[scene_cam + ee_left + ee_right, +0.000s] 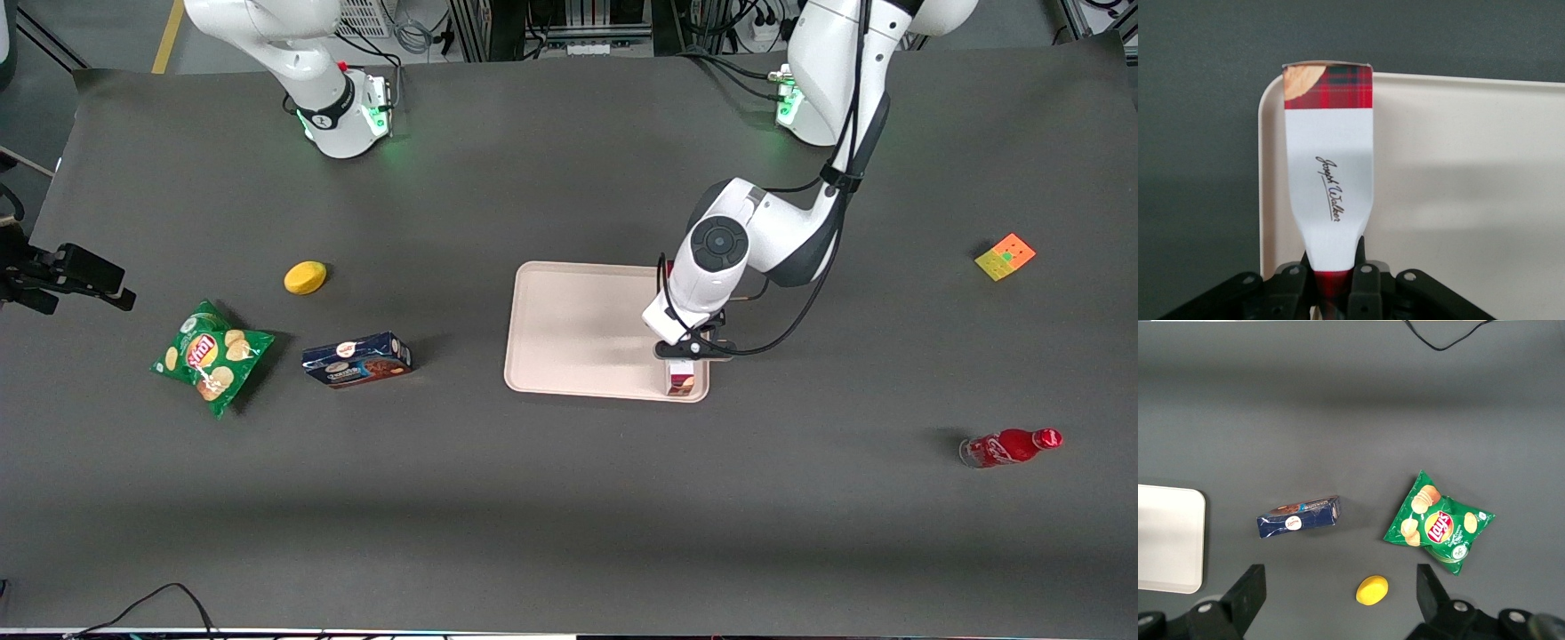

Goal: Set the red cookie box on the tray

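Gripping flat plaid red cookie box [1329, 180], end effector [1331, 283], smooth tray [1458, 200]

We look down on the whole surface [569, 498] from the front; both wrist cameras look down close, sharing the tray [569, 329].

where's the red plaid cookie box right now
The long red plaid cookie box is clamped in the left arm's hand, over the corner of the pale cream-pink tray nearest the front camera, toward the working arm's end.

The tool [683, 363] grips the red cookie box [682, 382] over the tray [569, 329] corner — bare tray alongside.
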`<control>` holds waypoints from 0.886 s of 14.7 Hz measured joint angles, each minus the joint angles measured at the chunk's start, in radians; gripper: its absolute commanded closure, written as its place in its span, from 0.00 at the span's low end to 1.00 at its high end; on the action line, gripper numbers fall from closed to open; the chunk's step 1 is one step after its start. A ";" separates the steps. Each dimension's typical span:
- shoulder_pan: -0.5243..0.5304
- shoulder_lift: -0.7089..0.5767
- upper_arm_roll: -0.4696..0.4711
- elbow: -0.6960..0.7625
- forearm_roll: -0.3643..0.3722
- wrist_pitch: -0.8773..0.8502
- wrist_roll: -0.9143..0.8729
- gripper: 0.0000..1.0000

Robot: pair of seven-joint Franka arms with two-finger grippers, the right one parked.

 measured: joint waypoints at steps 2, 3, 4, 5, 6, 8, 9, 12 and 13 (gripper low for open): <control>0.000 0.000 0.001 0.000 0.001 0.001 0.002 0.02; 0.000 0.000 0.002 0.000 0.002 0.002 0.006 0.00; -0.001 0.000 0.006 0.000 0.003 0.004 0.011 0.00; -0.001 0.000 0.011 0.001 0.003 0.004 0.018 0.00; -0.001 -0.001 0.018 0.003 0.003 0.004 0.028 0.00; -0.001 -0.012 0.038 0.014 0.003 0.003 0.037 0.00; 0.000 -0.027 0.053 0.022 0.002 -0.010 0.042 0.00; 0.039 -0.108 0.088 0.070 -0.027 -0.143 0.148 0.00; 0.075 -0.145 0.095 0.082 -0.056 -0.195 0.206 0.00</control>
